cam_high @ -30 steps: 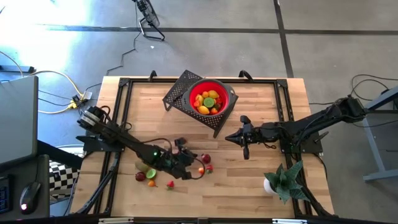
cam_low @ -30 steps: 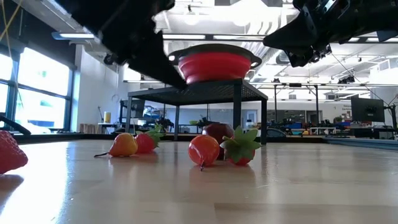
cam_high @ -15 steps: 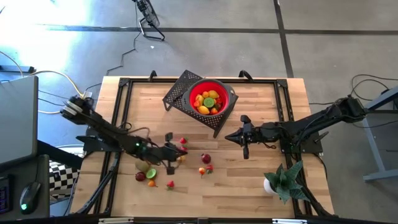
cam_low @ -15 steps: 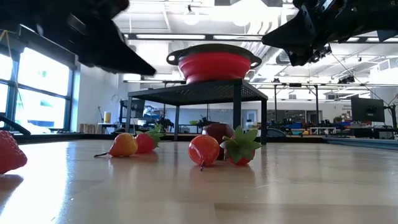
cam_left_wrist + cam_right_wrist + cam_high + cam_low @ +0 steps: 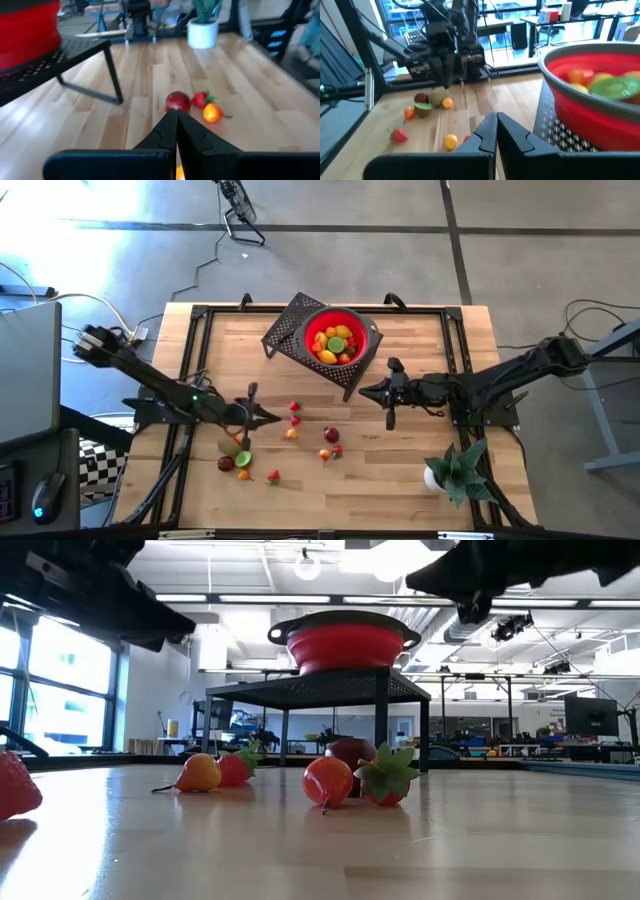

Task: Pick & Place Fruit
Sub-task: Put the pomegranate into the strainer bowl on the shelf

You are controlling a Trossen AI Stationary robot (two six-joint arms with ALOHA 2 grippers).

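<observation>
Left gripper: jaws together, empty. Loose fruit scattered on the table just ahead of its tips. Right gripper: jaws together, empty, beside the red bowl holding more fruit.

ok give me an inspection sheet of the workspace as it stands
surface: light wooden table with black frame rails.
job's things: red bowl on a black mesh stand, holding fruit; more small toy fruits loose on the wood, including a dark red one.
clutter: spiky green plant in a white pot at the near right corner.
grippers: left gripper shut, empty, above the loose fruit; right gripper shut, empty, beside the stand.
cables: yellow and white cables off the table's left edge.
surroundings: grey floor; no person seen.
</observation>
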